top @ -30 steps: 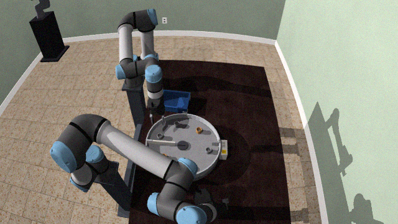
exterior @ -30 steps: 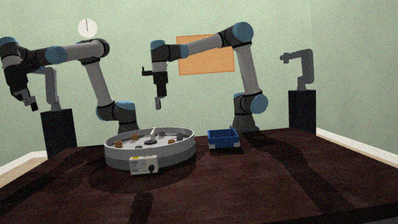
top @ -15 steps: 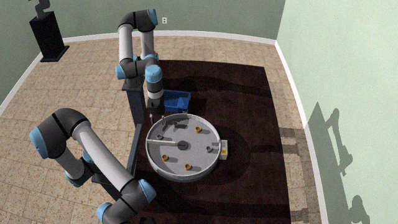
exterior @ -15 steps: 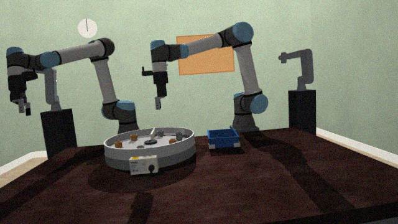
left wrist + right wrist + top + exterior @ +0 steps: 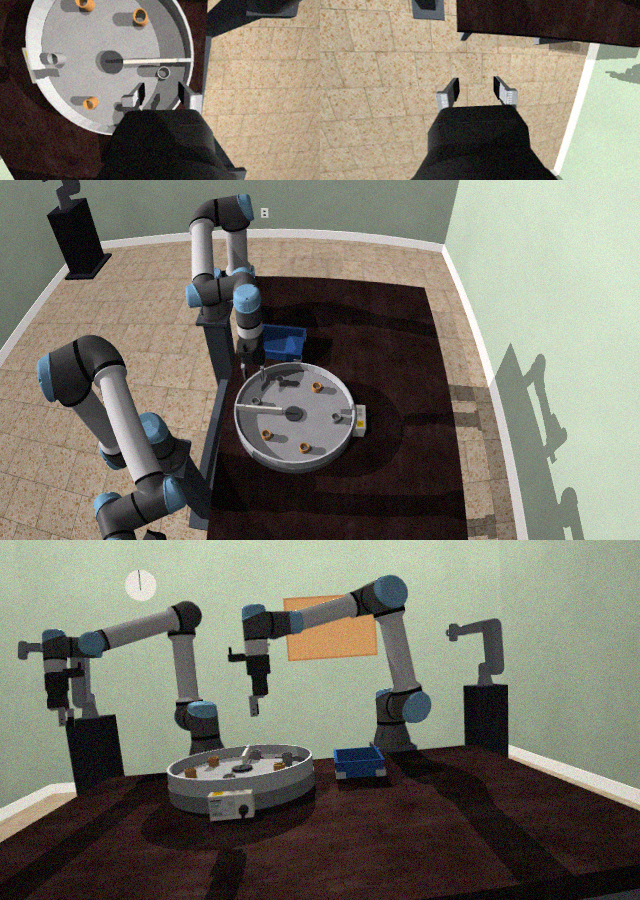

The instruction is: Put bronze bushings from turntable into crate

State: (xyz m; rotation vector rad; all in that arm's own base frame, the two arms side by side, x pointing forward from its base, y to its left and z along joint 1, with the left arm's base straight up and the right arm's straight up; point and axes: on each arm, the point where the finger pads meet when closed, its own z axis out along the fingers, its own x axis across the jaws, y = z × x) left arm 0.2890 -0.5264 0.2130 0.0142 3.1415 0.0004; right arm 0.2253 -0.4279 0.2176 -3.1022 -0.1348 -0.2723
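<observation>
Three bronze bushings stand on the turntable (image 5: 278,466) (image 5: 280,792): one (image 5: 317,389) (image 5: 279,767) (image 5: 91,106) on the crate side, two (image 5: 266,437) (image 5: 304,450) on the far side. Three steel bushings (image 5: 256,403) (image 5: 337,419) (image 5: 280,380) stand there too. The blue crate (image 5: 283,355) (image 5: 359,769) sits level between light corner guides (image 5: 341,775); no bushing shows in it. My left gripper (image 5: 253,378) (image 5: 254,711) (image 5: 161,88) is open and empty, above the turntable's rim on the arm side. My right gripper (image 5: 65,722) (image 5: 476,83) is open and empty over the floor, beyond the table edge.
A pale bar (image 5: 260,409) (image 5: 153,61) crosses the turntable from the hub (image 5: 293,413) to the rim on the arm side. A control box (image 5: 360,421) (image 5: 231,805) is fixed outside the rim. The dark table (image 5: 390,480) extends around both turntable and crate.
</observation>
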